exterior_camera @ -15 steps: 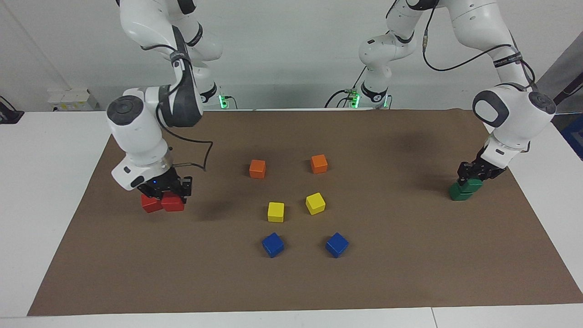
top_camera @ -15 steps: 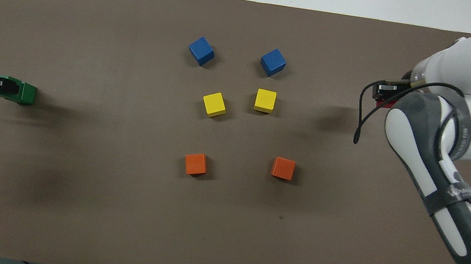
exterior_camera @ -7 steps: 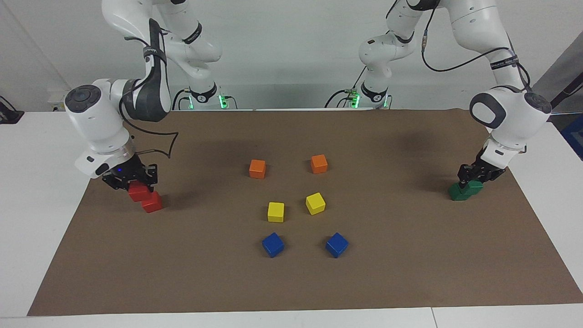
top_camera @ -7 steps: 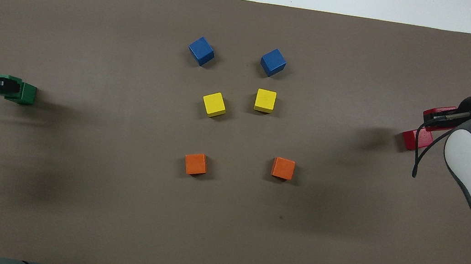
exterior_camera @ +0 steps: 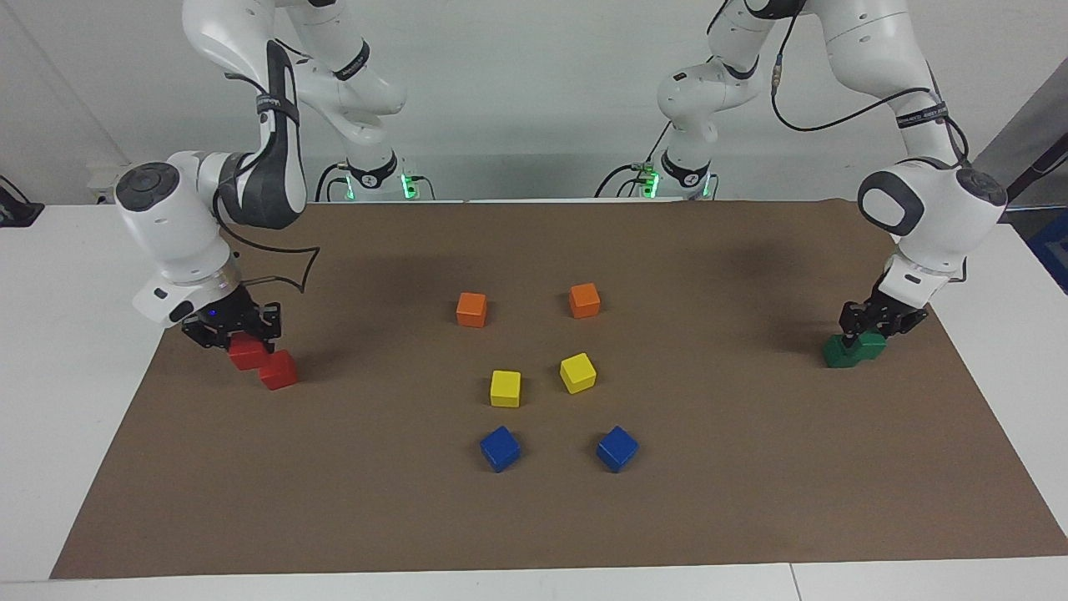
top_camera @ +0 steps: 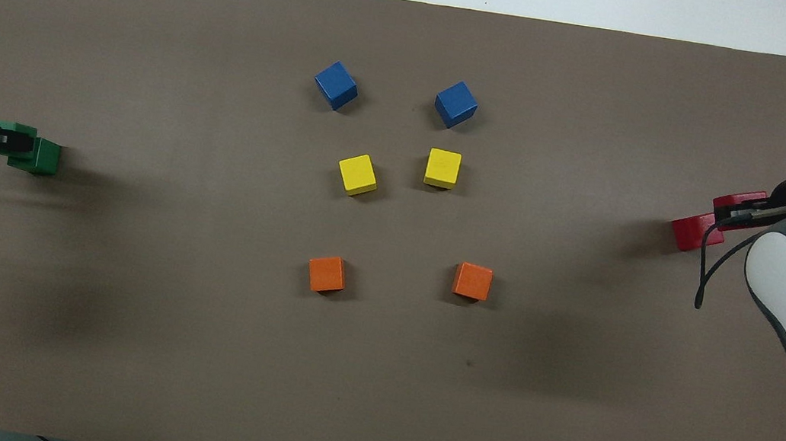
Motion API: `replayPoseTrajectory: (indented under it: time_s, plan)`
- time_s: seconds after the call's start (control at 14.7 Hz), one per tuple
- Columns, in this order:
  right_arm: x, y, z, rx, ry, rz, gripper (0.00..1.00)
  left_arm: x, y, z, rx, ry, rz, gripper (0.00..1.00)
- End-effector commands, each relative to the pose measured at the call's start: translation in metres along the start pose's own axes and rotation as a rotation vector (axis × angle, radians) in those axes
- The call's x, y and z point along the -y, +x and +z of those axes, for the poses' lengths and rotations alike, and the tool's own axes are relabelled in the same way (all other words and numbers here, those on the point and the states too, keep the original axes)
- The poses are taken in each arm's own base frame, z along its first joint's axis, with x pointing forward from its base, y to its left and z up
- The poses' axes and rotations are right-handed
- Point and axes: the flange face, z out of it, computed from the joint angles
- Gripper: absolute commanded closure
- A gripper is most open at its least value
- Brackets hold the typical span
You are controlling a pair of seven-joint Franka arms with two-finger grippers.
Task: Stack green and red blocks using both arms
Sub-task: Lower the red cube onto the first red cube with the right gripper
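The upper red block (exterior_camera: 245, 351) is gripped by the closed fingers of the right gripper (exterior_camera: 230, 332) and is carried well above the surface (exterior_camera: 50, 351), at the right arm's end. It is offset from the lower red block (exterior_camera: 279, 370), which lies on the brown mat (exterior_camera: 534, 517), so that only a corner overlap is seen. The upper green block (exterior_camera: 871, 340) is clamped by the closed fingers of the left gripper (exterior_camera: 878, 324) at the left arm's end, and is likewise set off to one side of the lower green block (exterior_camera: 838, 353).

If either block were released now, it would probably be tipped off the edge of the one below and sent rolling across the mat. If it were lowered without first being centred, the lower block could be struck and pushed aside. A twisted grasp could also leave the stack crooked and liable to topple when the fingers are opened.

Ten blocks are counted:
- two red
- two green
- two orange blocks (exterior_camera: 471, 309)
- two yellow blocks (exterior_camera: 505, 388)
- two blue blocks (exterior_camera: 500, 448)

Two arms and one mat are also counted.
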Motion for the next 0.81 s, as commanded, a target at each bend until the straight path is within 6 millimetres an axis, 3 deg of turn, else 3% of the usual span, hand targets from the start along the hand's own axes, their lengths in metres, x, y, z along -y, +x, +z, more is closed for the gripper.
replayPoseTrajectory:
  time_s: [0.0, 0.07, 0.14, 0.2, 0.75]
  plan:
    - [0.004, -0.014, 0.003, -0.022, -0.005, -0.061, 1.00, -0.004, -0.010, 0.010, -0.002, -0.014, 0.013, 1.00]
    - [0.003, -0.016, 0.006, -0.023, -0.006, -0.073, 1.00, -0.004, -0.011, 0.011, 0.000, -0.015, 0.013, 0.74]
    - [0.000, -0.017, 0.009, -0.023, -0.006, -0.089, 1.00, -0.004, -0.011, 0.011, 0.000, -0.015, 0.012, 0.24]
    - [0.000, -0.018, 0.012, -0.028, -0.008, -0.091, 1.00, -0.004, -0.010, 0.011, -0.002, -0.014, 0.012, 0.00]
    - [0.003, -0.019, 0.016, -0.068, 0.049, -0.035, 1.00, -0.003, -0.006, 0.006, 0.006, -0.020, 0.012, 0.00]
